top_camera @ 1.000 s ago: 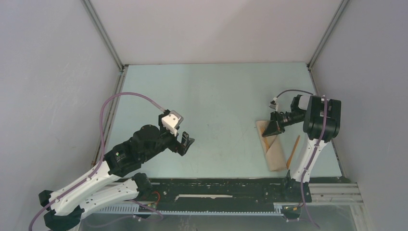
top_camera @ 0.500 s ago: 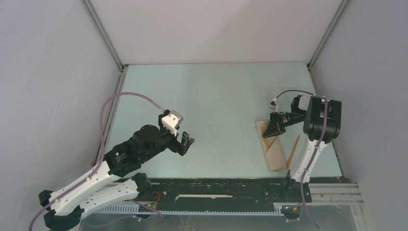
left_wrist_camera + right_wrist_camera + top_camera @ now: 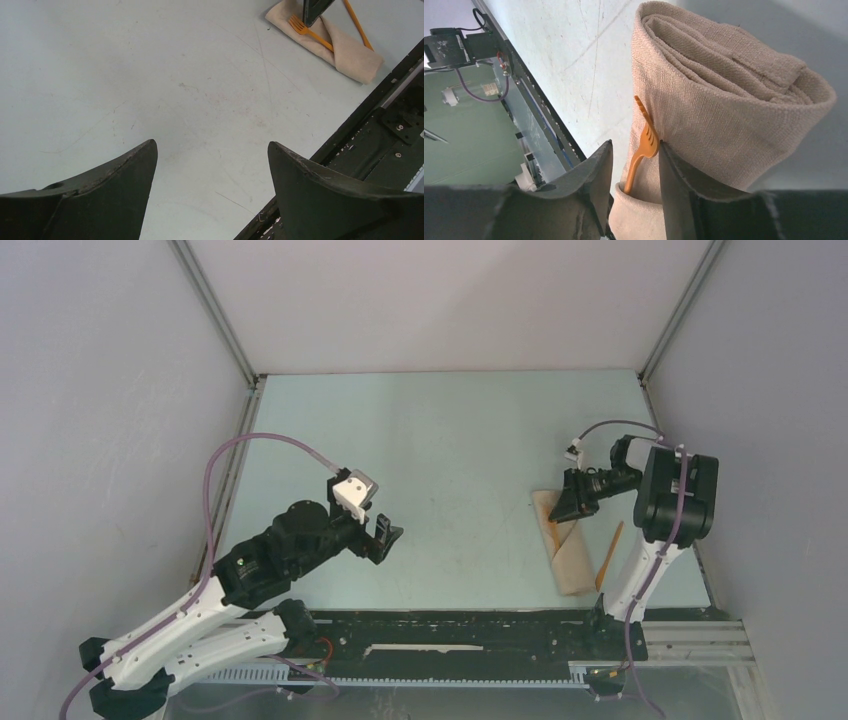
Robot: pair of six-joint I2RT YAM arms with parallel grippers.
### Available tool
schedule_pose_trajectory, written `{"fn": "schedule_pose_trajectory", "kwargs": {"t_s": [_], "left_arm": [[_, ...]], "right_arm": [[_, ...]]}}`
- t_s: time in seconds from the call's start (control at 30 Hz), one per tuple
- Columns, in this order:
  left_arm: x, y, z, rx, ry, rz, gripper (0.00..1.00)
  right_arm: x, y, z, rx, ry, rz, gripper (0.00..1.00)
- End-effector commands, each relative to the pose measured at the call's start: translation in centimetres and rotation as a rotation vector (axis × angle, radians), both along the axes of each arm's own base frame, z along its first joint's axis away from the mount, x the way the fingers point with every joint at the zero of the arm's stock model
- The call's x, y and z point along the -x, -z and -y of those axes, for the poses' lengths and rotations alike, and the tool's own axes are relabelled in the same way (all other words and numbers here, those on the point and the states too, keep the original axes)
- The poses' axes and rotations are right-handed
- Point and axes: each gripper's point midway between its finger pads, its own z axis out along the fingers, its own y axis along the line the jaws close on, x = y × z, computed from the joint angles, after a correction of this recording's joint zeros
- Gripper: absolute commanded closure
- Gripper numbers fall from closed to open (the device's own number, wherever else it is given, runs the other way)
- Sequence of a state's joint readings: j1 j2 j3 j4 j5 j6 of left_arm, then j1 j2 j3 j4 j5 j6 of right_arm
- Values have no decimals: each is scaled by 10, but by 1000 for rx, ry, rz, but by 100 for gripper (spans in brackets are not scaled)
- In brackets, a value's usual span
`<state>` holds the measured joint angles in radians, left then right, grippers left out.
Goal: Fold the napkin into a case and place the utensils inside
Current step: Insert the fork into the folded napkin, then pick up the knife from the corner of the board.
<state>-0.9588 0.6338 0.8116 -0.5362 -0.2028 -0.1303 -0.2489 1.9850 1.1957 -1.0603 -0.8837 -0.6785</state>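
Note:
The napkin is folded into a narrow beige case (image 3: 570, 562) at the right of the table, also in the left wrist view (image 3: 350, 55) and the right wrist view (image 3: 724, 115). An orange fork (image 3: 644, 155) stands with its handle in the case's pocket and its tines out (image 3: 300, 25). A second orange utensil (image 3: 609, 554) lies on the table just right of the case. My right gripper (image 3: 562, 512) hovers over the case's far end, jaws (image 3: 634, 144) slightly apart around the fork's head, not clamping it. My left gripper (image 3: 388, 537) is open and empty (image 3: 212, 145) at the table's left.
The black rail (image 3: 470, 632) runs along the near edge, close to the case's near end. Grey walls enclose the table on three sides; the right wall stands close behind the right arm (image 3: 672, 502).
My right arm has shifted a little to the right and back, its gripper still over the case's far end. The left arm has barely moved.

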Motion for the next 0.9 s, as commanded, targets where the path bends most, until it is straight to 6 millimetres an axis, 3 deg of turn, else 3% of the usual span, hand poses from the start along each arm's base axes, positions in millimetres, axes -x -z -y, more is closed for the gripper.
{"fn": "schedule_pose_trajectory", "kwargs": {"t_s": [0.0, 0.17, 0.3, 0.43, 0.47, 0.5, 0.63, 0.67, 0.77, 0.87], "left_arm": [[2, -5, 3, 16, 19, 21, 11], [4, -6, 4, 22, 29, 23, 11], [7, -10, 4, 37, 41, 30, 11], [12, -16, 4, 62, 59, 43, 11], [14, -18, 4, 71, 63, 46, 11], [16, -21, 4, 80, 69, 52, 11], [25, -31, 3, 125, 98, 71, 11], [26, -34, 2, 136, 103, 76, 11], [26, -37, -2, 146, 88, 89, 11], [23, -36, -4, 136, 72, 92, 11]], "right_arm": [[-6, -17, 7, 42, 19, 71, 51], [-14, -42, 18, 88, 79, 146, 50], [-22, -65, 33, 255, 167, 202, 50], [-25, -89, 59, 625, 239, 303, 30], [-22, -93, 73, 768, 234, 324, 26], [-17, -100, 99, 970, 223, 339, 22], [-5, -114, 142, 1339, -73, 386, 24], [-3, -113, 143, 1368, -180, 419, 25], [3, -107, 117, 1280, -561, 583, 24], [2, -119, 116, 1264, -815, 664, 23]]}}
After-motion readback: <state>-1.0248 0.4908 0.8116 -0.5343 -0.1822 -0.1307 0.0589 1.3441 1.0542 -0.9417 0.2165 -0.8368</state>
